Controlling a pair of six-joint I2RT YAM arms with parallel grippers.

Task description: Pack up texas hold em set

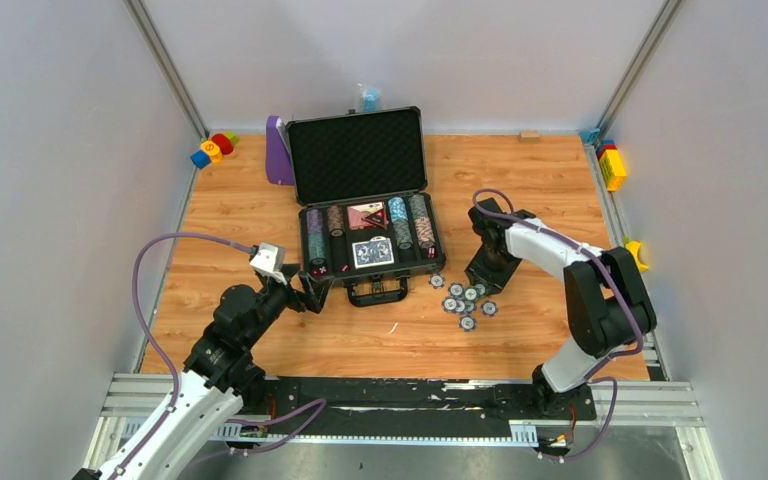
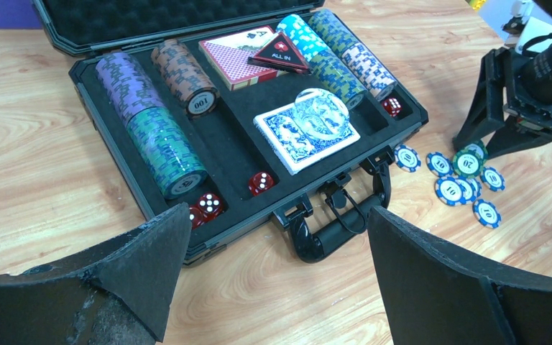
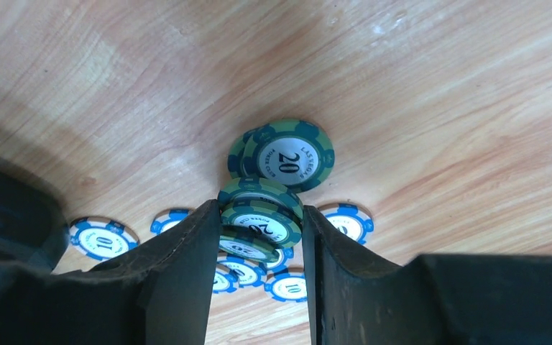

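The dark grey briefcase point(image 1: 358, 155) lies open in the middle of the table, lid up. Its foam tray holds rows of striped chips, two card decks, an "ALL IN" button and red dice point(image 2: 207, 205). Several loose blue and green chips point(image 1: 465, 300) lie on the wood right of the black handle point(image 2: 338, 230). My right gripper point(image 3: 262, 215) is down in this pile, shut on a small stack of green 20 chips point(image 3: 266, 224). Two more green chips point(image 3: 291, 157) lie just beyond it. My left gripper point(image 2: 279, 212) is open and empty, just in front of the case's front edge.
A purple stand point(image 1: 278, 152) leans left of the lid. Coloured toy blocks point(image 1: 215, 148) sit at the back left corner, and more blocks point(image 1: 613, 165) lie along the right wall. Grey walls close in the table on three sides.
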